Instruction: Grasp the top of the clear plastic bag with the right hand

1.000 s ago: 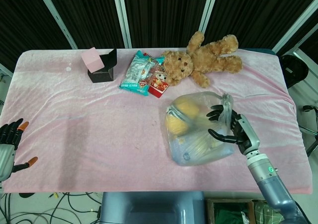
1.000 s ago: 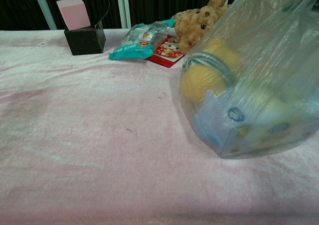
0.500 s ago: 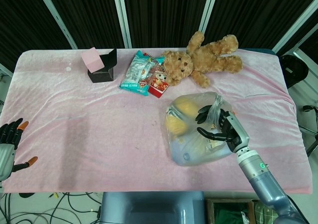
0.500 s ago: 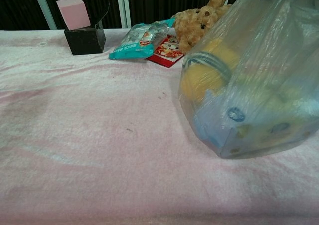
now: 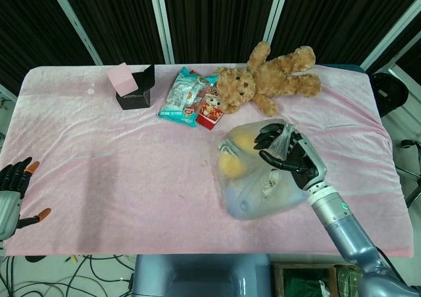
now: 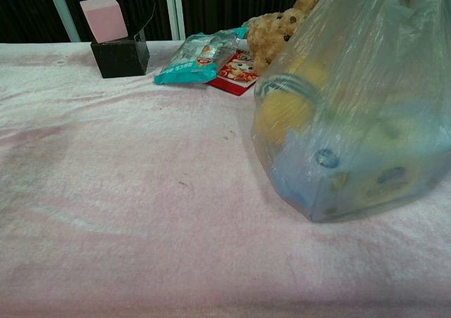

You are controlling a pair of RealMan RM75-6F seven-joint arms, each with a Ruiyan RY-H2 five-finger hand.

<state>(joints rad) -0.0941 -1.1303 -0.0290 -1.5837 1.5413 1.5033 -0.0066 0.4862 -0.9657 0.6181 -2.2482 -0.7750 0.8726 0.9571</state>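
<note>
My right hand (image 5: 289, 157) sits right at bag (image 5: 253, 178) top, fingers curled around gathered plastic, grip looks partial; left hand (image 5: 13, 188) far off, idle.

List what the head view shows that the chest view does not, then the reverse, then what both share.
Head view only: the right hand holding the gathered top of the clear plastic bag, and the left hand open off the table's near-left edge. Chest view only: a close side look at the bag's yellow and blue contents. Both: bag, teddy bear, teal snack packet, pink block on its black box.
</note>
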